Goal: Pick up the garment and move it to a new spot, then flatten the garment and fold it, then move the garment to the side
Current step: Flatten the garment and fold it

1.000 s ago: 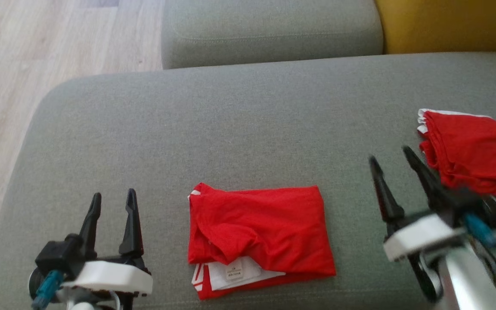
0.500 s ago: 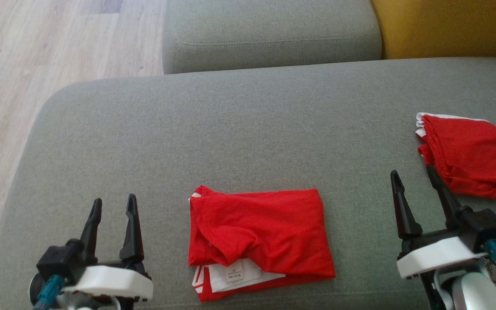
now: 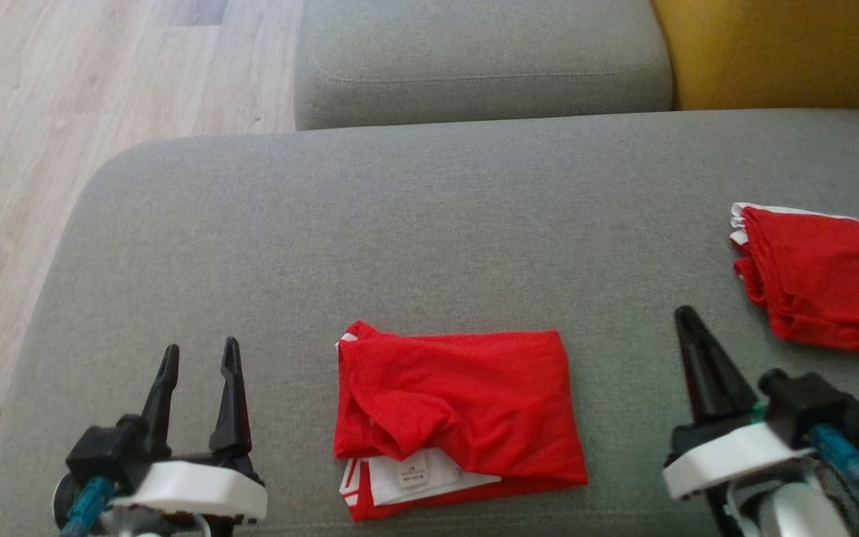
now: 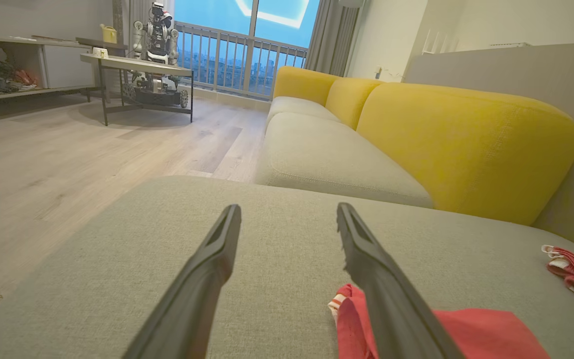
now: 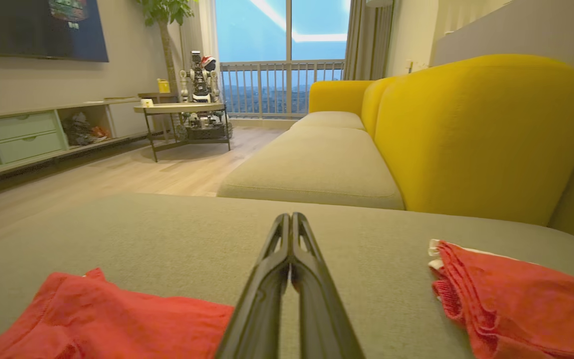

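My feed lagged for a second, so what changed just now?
The right hand drew back a little from the side garment and shut on nothing. The left hand stayed open and in place; both the side garment and the folded garment in the middle lie unmoved.

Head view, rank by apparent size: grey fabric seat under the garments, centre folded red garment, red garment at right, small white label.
Largest first:
grey fabric seat
centre folded red garment
red garment at right, cropped by the frame, so less sure
small white label
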